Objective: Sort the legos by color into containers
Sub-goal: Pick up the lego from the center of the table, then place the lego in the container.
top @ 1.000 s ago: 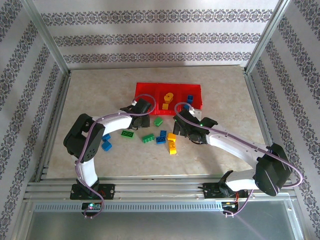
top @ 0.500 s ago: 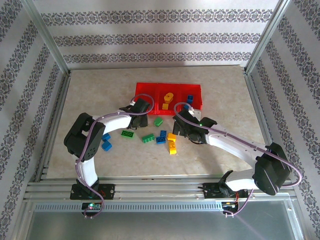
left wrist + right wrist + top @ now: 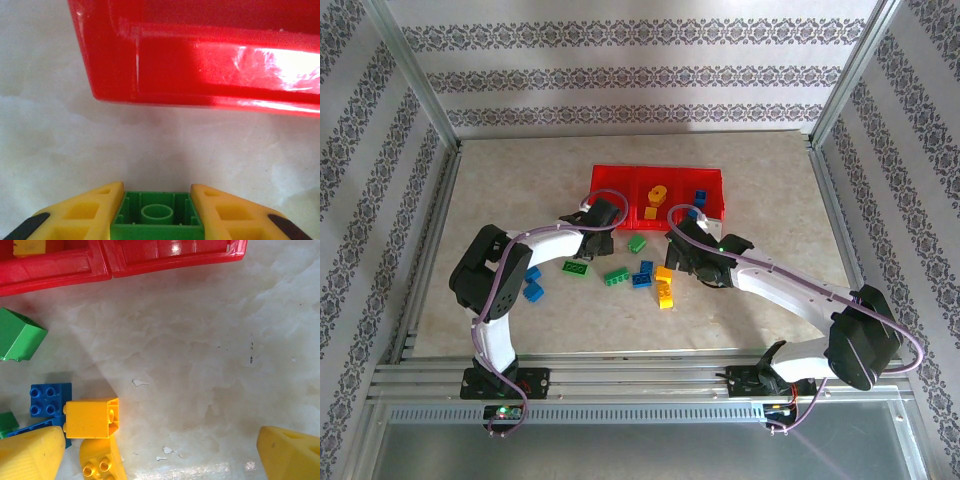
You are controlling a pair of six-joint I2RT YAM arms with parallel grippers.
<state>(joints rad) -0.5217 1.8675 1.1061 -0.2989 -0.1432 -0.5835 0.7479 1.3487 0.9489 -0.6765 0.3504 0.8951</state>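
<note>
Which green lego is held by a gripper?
The green lego clamped in the left gripper, hollow underside facing its camera; the other green legos lie loose on the table.

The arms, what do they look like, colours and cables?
The left arm and right arm have white shells, black joints and a looping lilac cable each. The left gripper has yellow fingers with hollow pockets and black patches; the right gripper has yellow fingers too.

A lab test booth: aluminium frame (image 3: 640,375), wallpapered panels (image 3: 640,75).
</note>
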